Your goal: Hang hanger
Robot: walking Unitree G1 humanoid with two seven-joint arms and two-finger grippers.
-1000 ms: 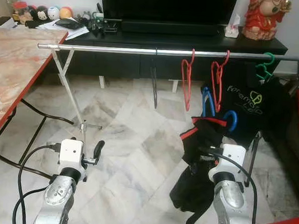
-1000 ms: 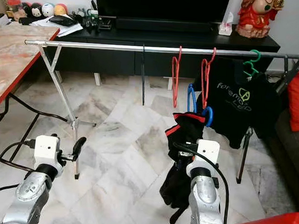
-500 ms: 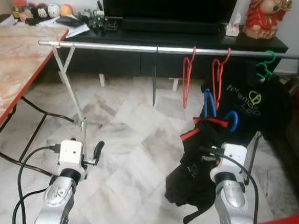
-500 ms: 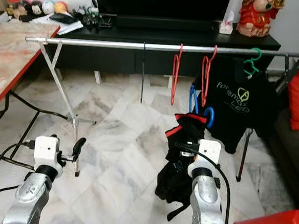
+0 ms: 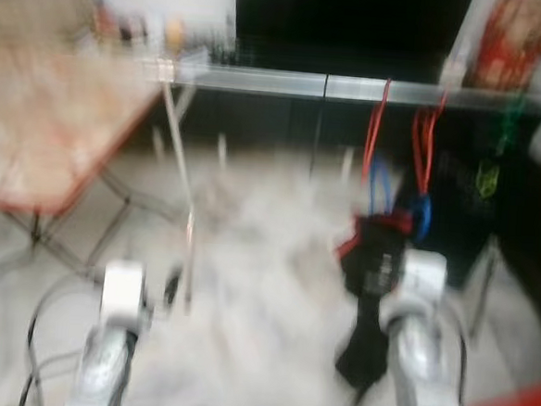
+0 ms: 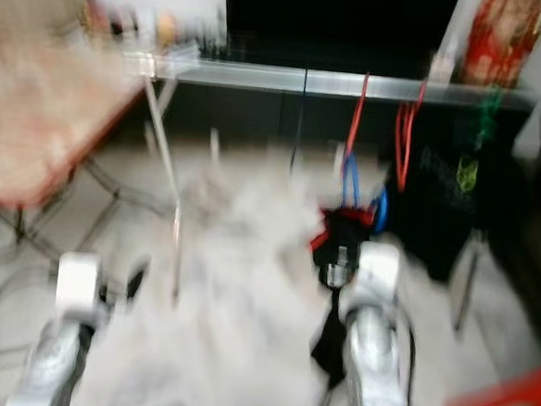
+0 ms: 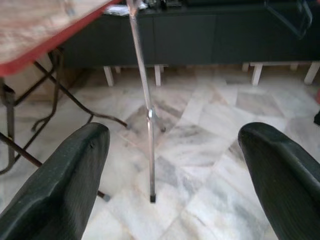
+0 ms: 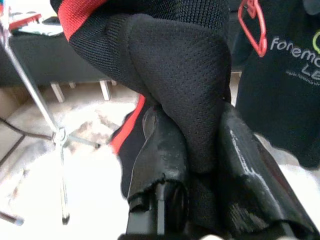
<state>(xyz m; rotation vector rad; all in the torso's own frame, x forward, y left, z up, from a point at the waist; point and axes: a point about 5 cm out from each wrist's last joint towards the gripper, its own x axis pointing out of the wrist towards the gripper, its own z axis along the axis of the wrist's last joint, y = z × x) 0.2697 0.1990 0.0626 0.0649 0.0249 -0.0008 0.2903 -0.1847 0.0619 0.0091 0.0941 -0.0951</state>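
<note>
Right gripper (image 8: 200, 165) — black garment (image 8: 175, 75) pinched.

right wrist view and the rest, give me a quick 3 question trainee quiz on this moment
1. True or false: the right tool is shut on the black and red garment.
2. Is the left tool A) open with nothing between its fingers, or B) clamped on the rack leg?
3. Fill in: the red hangers hang from the silver ____.

Key: 1 true; 2 A; 3 rail.
</note>
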